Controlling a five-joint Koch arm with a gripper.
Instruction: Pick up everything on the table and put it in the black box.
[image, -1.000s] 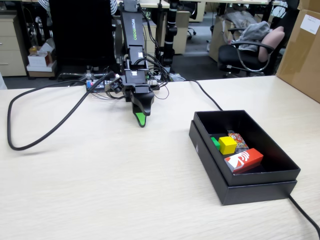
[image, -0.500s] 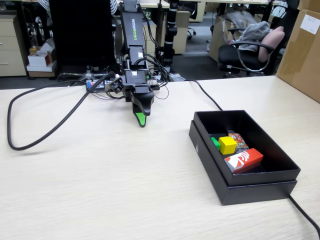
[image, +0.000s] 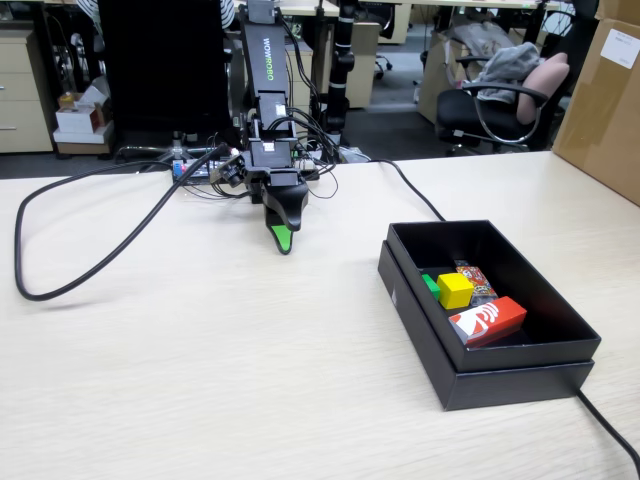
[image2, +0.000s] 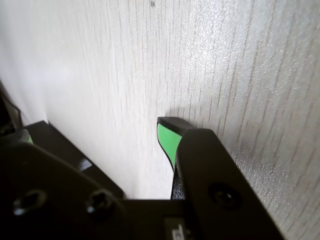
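The black box stands on the table at the right of the fixed view. Inside it lie the yellow cube, the green cube partly hidden behind it, and the red-and-white carton. My gripper hangs tip-down just above the bare table, well left of the box and apart from it. In the wrist view my gripper shows bare table between its jaws, and one green pad is plain. It holds nothing.
An orange-printed packet also lies in the box. A thick black cable loops over the table's left part, and another cable runs past the box's right corner. An office chair and a cardboard box stand behind the table.
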